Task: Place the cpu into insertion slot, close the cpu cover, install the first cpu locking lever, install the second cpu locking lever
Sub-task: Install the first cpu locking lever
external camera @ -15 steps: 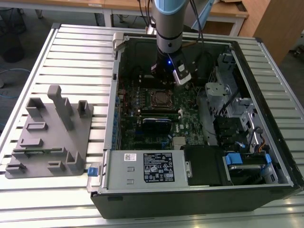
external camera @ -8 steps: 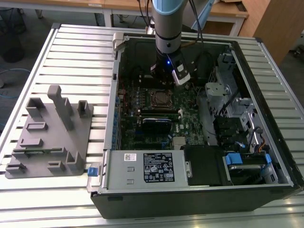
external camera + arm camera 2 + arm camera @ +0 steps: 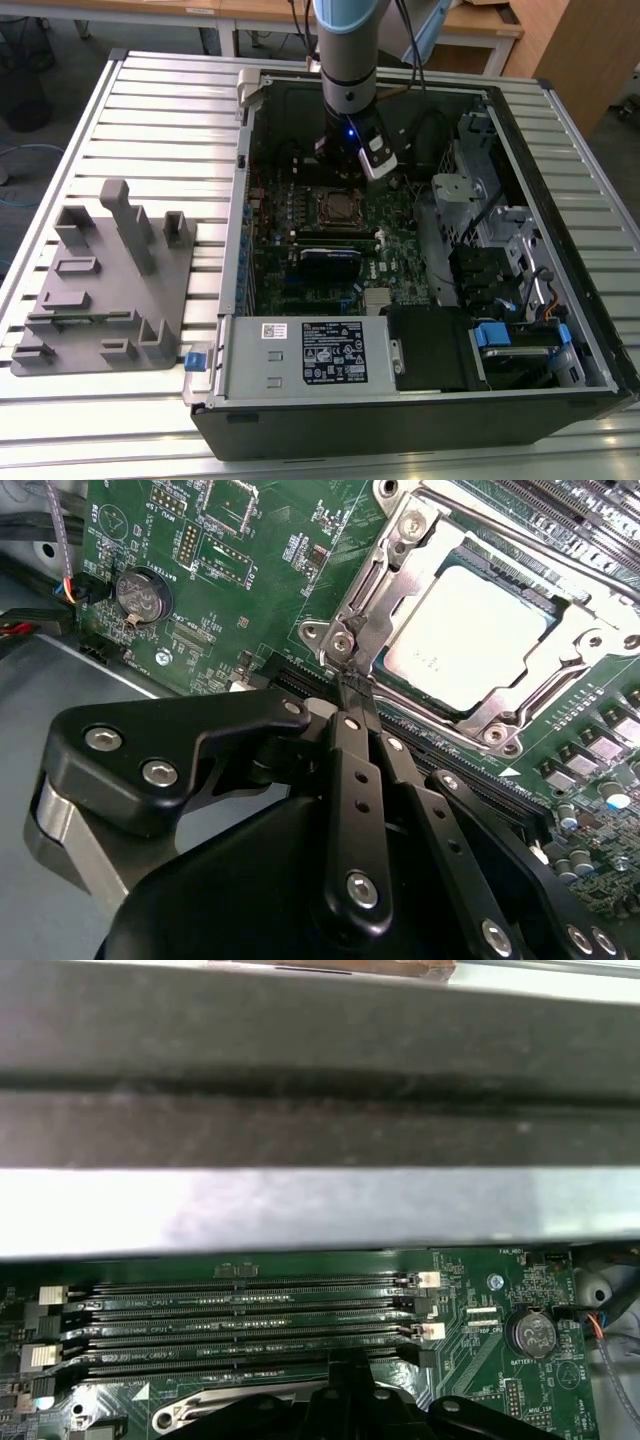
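Tool (image 3: 352, 685) clenched, fingers pressed together with nothing visibly between them, tips touching or just short of the socket's corner hinge. Just beyond the tips: cpu (image 3: 468, 620) seated flat in the slot (image 3: 560, 695), cover (image 3: 405, 555) folded down around it as a silvery frame. So placement done, cover apparently closed. Levers hard to judge: thin metal bars along the frame edges, latched or not cannot be told. Memory slots (image 3: 240, 1320) close beside the tool, coin cell (image 3: 140, 592) off to one side.
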Motion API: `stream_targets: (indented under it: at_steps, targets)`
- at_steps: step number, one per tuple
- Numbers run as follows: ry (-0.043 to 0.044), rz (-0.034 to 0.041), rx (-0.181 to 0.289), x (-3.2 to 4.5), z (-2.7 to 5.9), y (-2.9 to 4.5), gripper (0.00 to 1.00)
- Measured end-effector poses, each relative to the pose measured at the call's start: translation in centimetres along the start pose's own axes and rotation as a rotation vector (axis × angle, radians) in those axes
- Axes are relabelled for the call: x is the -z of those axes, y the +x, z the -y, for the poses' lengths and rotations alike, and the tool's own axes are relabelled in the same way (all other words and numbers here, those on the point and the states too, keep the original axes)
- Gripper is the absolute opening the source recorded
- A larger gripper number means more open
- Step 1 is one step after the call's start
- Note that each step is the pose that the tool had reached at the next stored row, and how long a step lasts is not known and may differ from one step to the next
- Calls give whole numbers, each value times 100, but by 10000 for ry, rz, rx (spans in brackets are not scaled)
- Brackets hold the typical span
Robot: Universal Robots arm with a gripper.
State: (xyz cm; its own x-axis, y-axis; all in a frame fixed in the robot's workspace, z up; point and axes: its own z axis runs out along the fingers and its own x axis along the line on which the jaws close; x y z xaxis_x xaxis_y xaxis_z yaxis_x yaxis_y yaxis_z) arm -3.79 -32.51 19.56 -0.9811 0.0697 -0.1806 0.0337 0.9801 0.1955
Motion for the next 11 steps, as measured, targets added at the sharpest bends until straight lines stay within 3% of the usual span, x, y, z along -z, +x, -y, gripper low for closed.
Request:
stream_targets:
  at_steps: [1,11]
  targets:
    - [-3,36,7,0,0,5,11]
    - [-32,101,17,-9,2,12,11]
